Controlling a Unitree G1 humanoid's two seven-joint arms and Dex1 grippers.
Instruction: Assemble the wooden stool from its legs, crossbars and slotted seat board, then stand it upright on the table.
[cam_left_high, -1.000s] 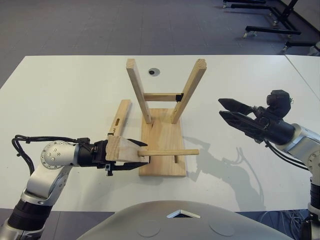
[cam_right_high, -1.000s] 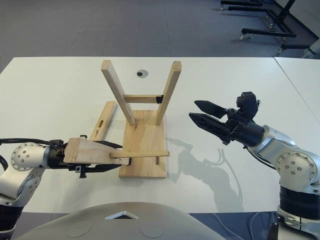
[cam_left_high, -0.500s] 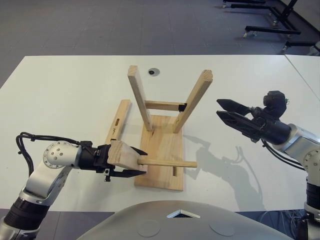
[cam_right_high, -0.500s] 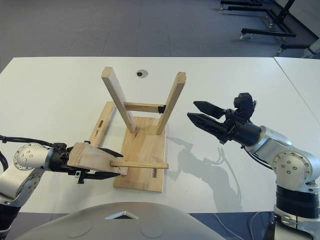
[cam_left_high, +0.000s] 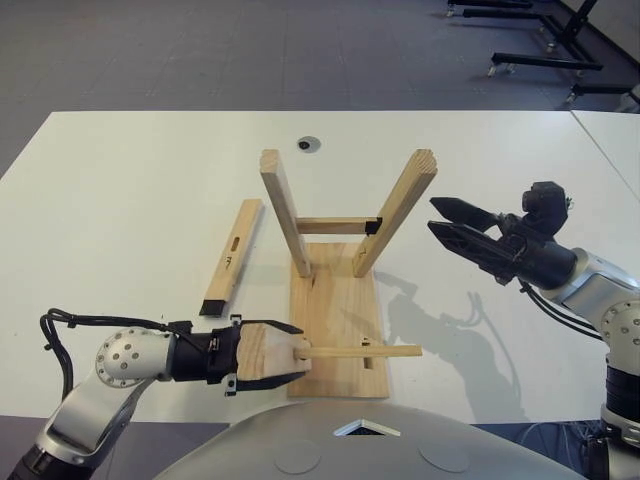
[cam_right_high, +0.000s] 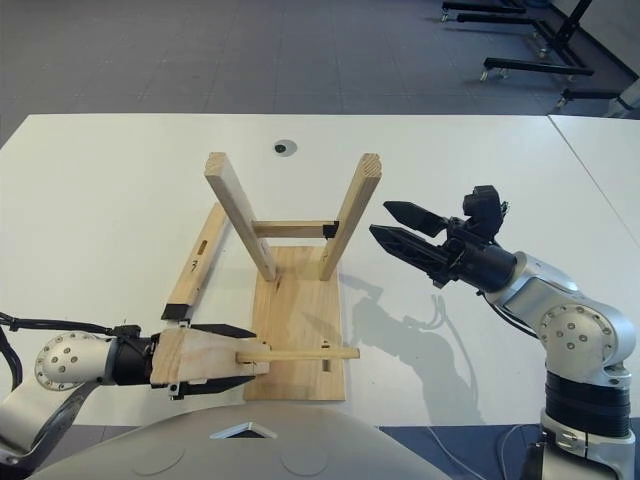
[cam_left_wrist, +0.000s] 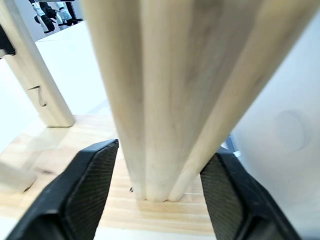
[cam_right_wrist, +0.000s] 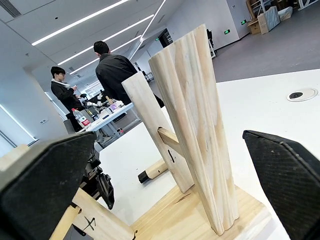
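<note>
The left claw (cam_left_high: 290, 355) clenches a pale wooden stool leg (cam_left_high: 262, 357) whose thin crossbar (cam_left_high: 365, 350) juts past its tips over the slotted light-wood seat board (cam_left_high: 335, 300), apparently lining up with a slot. Beyond it, two joined legs (cam_left_high: 285, 210) stand planted in the board. The right claw (cam_left_high: 432, 215) hangs released beside them, likely ready to steady them. A spare leg (cam_left_high: 232, 255) lies on the white bench (cam_left_high: 130, 180).

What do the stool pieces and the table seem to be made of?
Seat board and held leg: pale unpainted wood with visible grain, seemingly unvarnished. Table: smooth matte white top, perhaps laminate; its core is hidden.
</note>
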